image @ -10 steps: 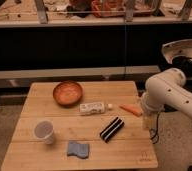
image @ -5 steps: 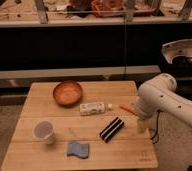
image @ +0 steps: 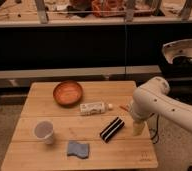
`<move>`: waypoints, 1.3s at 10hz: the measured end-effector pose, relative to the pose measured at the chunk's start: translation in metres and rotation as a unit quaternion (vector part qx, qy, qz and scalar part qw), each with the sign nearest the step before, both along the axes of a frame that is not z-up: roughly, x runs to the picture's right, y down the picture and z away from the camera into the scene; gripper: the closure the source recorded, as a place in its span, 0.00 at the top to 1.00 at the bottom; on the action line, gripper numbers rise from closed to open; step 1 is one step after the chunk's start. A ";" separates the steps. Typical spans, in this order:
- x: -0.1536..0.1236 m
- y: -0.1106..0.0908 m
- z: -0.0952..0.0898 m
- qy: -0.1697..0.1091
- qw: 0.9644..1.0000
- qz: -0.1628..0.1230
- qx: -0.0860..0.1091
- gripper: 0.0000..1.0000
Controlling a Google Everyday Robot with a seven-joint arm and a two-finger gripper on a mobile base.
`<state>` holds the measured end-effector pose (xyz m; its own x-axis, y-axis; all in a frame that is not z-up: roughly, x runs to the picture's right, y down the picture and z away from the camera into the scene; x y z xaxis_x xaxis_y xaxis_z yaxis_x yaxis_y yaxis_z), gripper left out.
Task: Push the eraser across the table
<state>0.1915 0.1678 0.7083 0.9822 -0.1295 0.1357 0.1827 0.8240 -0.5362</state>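
Eraser [image: 112, 129], flat black rectangular block with pale lengthwise stripe, lying diagonally on light wooden plank bench [image: 114, 157].
White robot arm's gripper [image: 138, 128] hanging low just right of eraser; apart from it; open or closed, impossible to tell. White capped tube [image: 94, 108] just behind eraser, orange-brown round bowl [image: 67, 93] farther back-left, pale cup [image: 44, 131] well left, wavy blue sponge [image: 77, 148] front-left of eraser.

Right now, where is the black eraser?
In the camera view, the eraser lies on the right half of the table, just below the white tube, with the gripper close at its right.
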 end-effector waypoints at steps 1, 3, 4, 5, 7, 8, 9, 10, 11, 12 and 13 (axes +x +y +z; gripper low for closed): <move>0.000 0.002 0.001 -0.002 1.000 -0.006 0.001 0.80; -0.006 0.004 0.004 -0.011 1.000 -0.015 0.001 0.80; -0.010 0.005 0.004 -0.014 1.000 -0.018 0.001 0.80; -0.018 0.007 0.006 -0.020 1.000 -0.024 0.000 0.80; -0.019 0.010 0.009 -0.025 0.999 -0.034 0.001 0.80; -0.020 0.011 0.010 -0.028 0.999 -0.038 0.002 0.80; -0.026 0.013 0.011 -0.033 0.999 -0.043 0.001 0.80; -0.029 0.014 0.011 -0.036 0.998 -0.044 0.000 0.80; -0.032 0.015 0.012 -0.038 0.998 -0.048 0.001 0.80; -0.036 0.015 0.013 -0.041 0.998 -0.051 0.001 0.80; -0.035 0.016 0.014 -0.043 0.998 -0.056 0.001 0.80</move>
<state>0.1567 0.1840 0.7223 0.9464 -0.2375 0.2190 0.3187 0.7974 -0.5124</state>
